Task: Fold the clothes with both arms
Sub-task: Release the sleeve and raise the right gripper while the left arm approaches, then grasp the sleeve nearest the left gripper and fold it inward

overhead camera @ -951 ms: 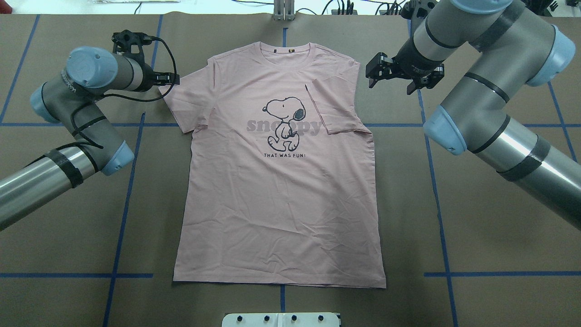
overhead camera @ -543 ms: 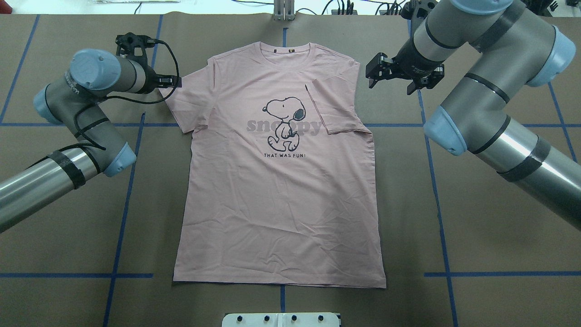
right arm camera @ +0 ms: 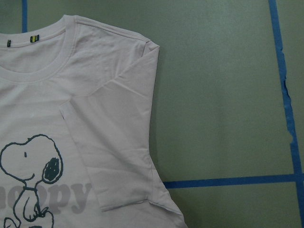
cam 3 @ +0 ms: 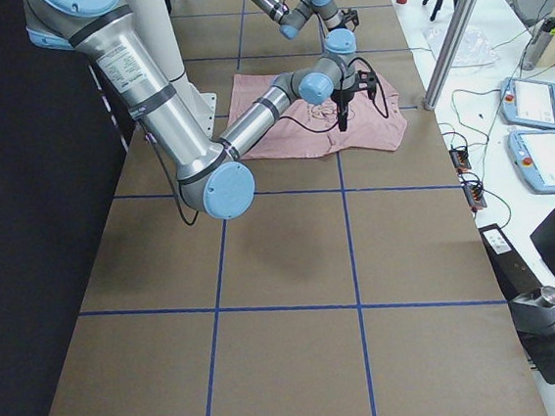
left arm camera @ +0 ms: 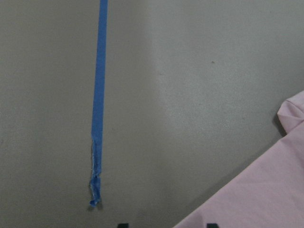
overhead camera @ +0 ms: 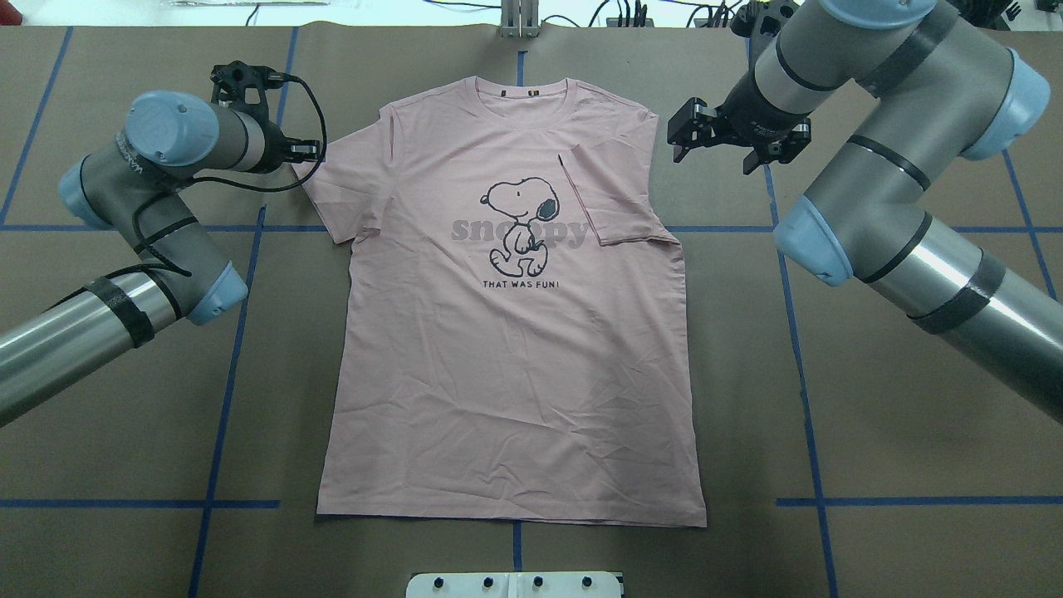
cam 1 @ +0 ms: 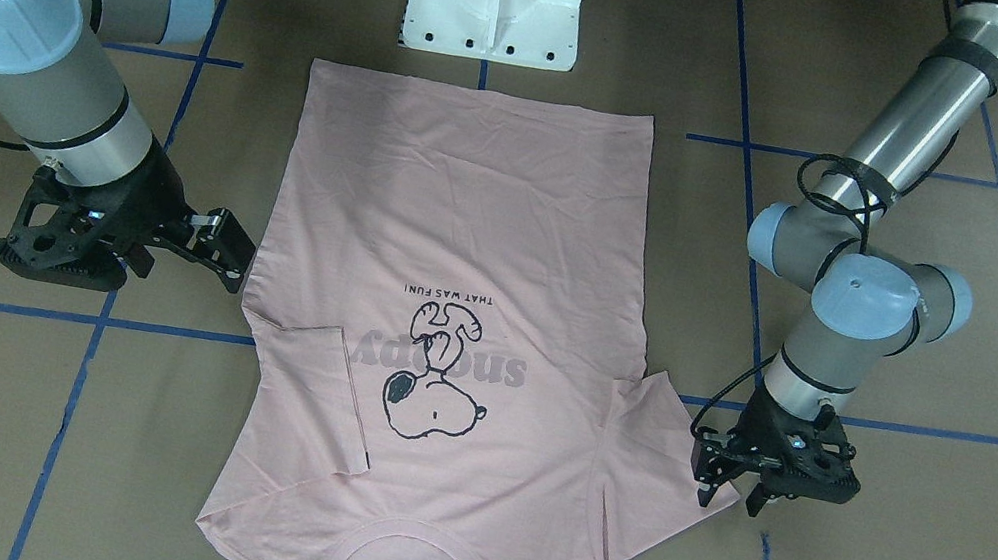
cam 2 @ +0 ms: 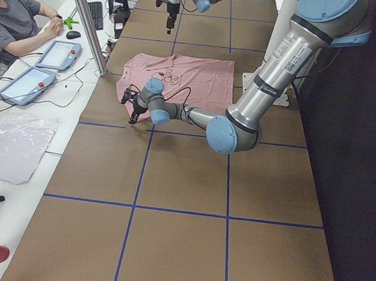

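T-shirt (overhead camera: 515, 374) lies flat, print up. Overhead, you see left gripper (cam 1: 729, 499) (jaws spread) at its 10 o'clock sleeve; right gripper (overhead camera: 712, 158), also spread, sits just beside it, approx. 2 o'clock.

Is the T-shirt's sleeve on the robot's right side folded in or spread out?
Folded in: the sleeve lies flat on the T-shirt front, its cuff beside the dog print.

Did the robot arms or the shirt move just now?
The left gripper crept a tiny bit toward the shirt's spread sleeve. The right gripper barely shifted. Neither grabbed anything and both are open. The shirt stayed flat, with its other sleeve folded in as before.
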Robot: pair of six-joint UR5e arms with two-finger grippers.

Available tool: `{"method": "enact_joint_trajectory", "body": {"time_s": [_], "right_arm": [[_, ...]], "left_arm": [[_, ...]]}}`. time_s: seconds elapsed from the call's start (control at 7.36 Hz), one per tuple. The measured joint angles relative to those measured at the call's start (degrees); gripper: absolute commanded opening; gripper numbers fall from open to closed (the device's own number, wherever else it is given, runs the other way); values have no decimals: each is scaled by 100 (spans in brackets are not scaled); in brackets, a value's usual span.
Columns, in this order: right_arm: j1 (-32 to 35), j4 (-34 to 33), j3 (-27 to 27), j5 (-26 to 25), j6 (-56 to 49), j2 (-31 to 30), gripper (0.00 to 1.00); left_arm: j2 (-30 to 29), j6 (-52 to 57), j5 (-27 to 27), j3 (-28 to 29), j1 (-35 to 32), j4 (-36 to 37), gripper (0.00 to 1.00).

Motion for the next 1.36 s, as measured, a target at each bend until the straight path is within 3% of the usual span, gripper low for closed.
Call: {"method": "enact_joint_trajectory", "body": {"time_s": [0.14,0.68,0.95,1.09,1.36], "right_arm": [[0,1,-1,4,0,-1,100],[-1,7,-6,5,0,3,100],[-1,16,0,0,10,11,100],[-1,20,9,-1,21,11,100],[0,27,32,-6,24,-13,100]], "left_arm": [[4,4,0,-11,0,1,0],[15,3,-10,-178,0,52,0],[-11,-111,-93,-646,16,400,0],[-127,-409,-164,-908,92,728,0],[-954,-1390,-190,-650,427,1177,0]]}}
